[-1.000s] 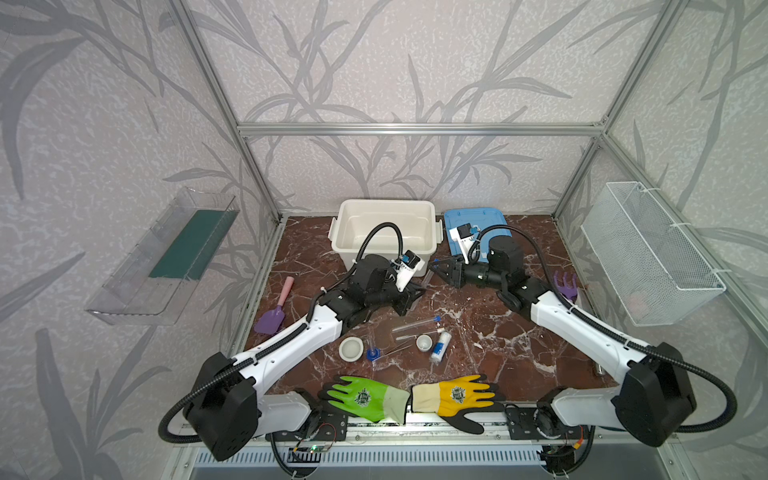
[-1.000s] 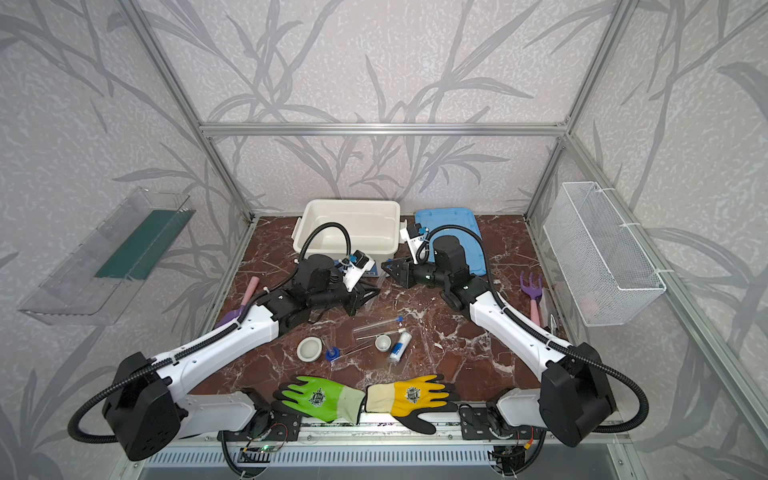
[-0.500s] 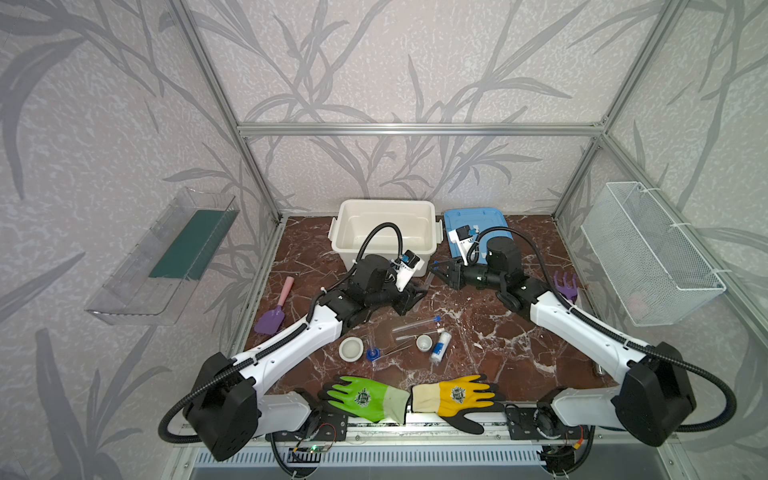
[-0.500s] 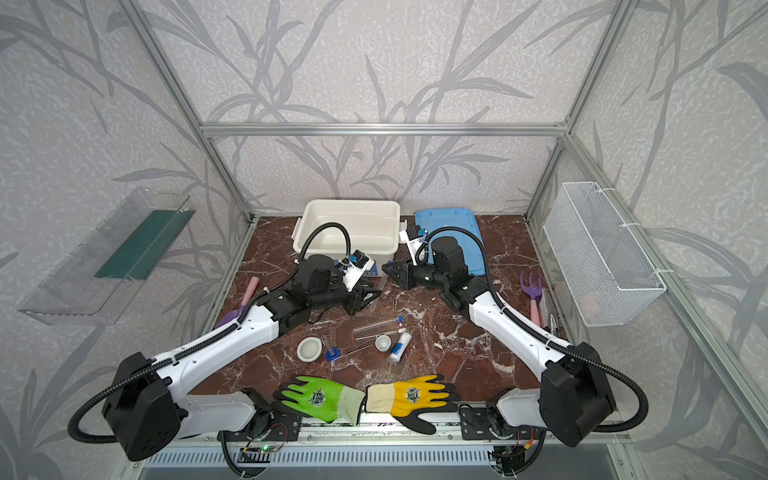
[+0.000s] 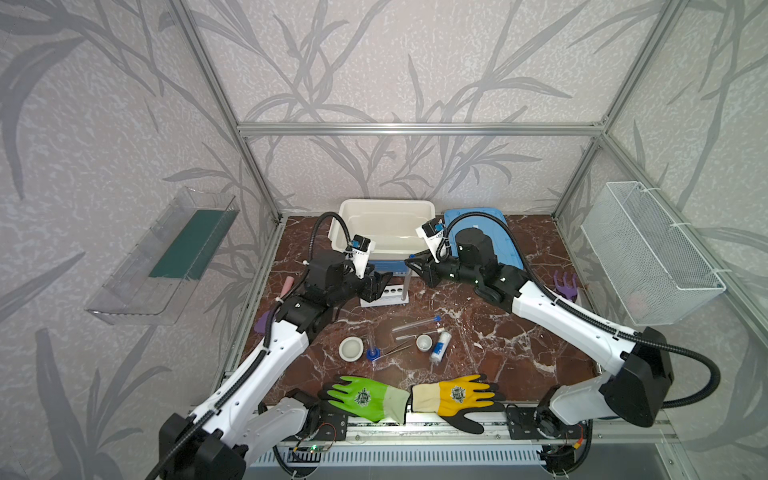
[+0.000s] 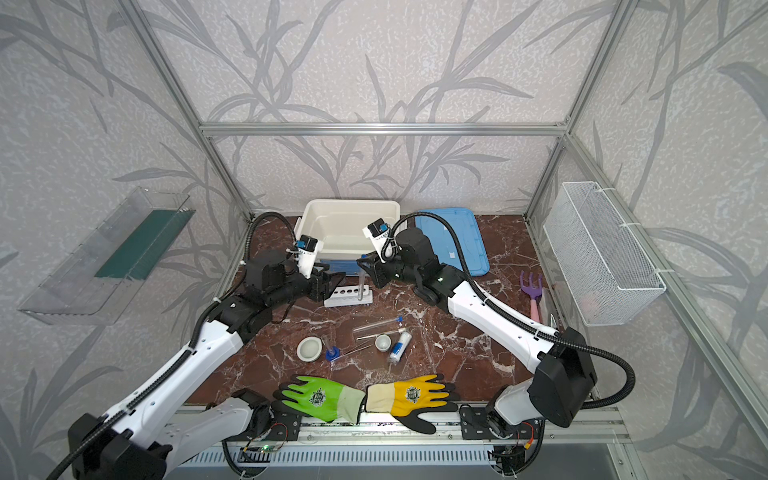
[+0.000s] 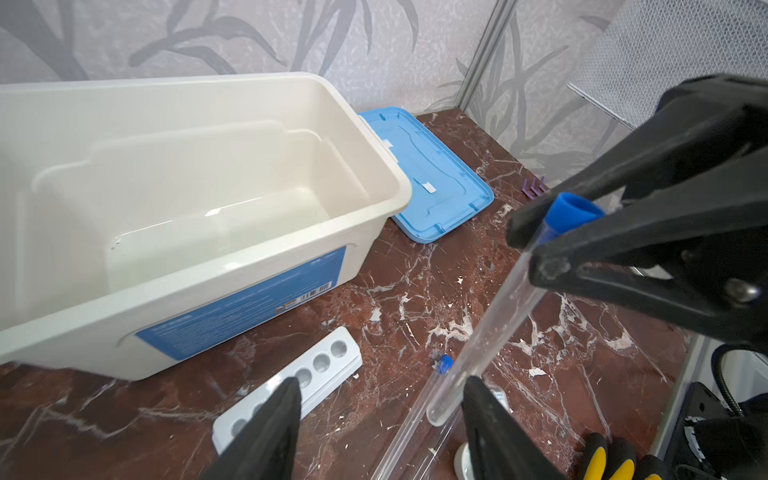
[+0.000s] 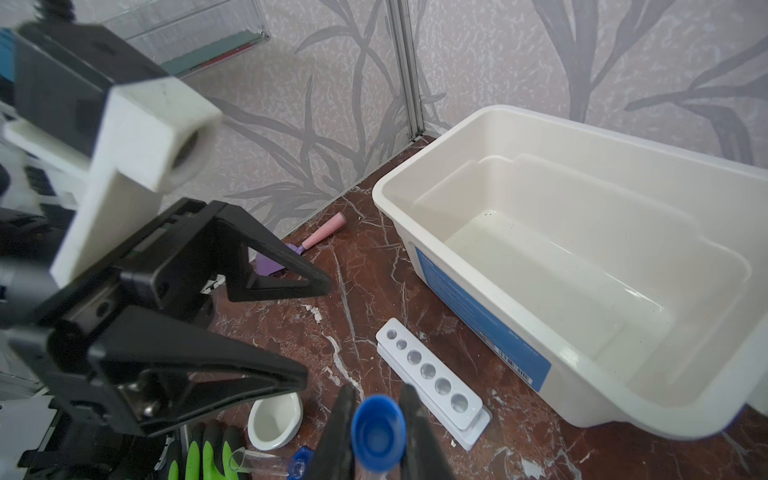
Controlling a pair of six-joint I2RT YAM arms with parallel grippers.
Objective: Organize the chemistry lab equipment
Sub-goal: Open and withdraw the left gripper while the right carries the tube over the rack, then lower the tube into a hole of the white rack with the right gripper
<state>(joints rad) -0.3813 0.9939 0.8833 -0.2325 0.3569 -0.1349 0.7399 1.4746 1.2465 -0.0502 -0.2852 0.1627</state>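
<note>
My right gripper (image 8: 379, 415) is shut on a clear test tube (image 7: 490, 332) just below its blue cap (image 8: 378, 432), and the tube hangs upright. It is just right of the white six-hole rack (image 5: 384, 295), in front of the bin. My left gripper (image 7: 380, 415) is open, drawn back to the left, its fingertips a little short of the tube. A second tube (image 5: 415, 324), two white dishes (image 5: 351, 348) (image 5: 424, 343), tweezers (image 5: 397, 349), a blue-based cylinder (image 5: 372, 353) and a small bottle (image 5: 440, 347) lie mid-table.
A cream bin (image 5: 384, 226) stands open at the back, its blue lid (image 5: 490, 237) beside it. Green (image 5: 365, 397) and yellow (image 5: 455, 397) gloves lie at the front edge. A purple rake (image 5: 566, 286) and a trowel (image 5: 266, 320) lie at the sides. A wire basket (image 5: 648, 253) hangs on the right wall.
My left gripper has opened and let go of the tube. My right gripper now holds the tube alone near its cap. Both arms have moved left and up a little.
</note>
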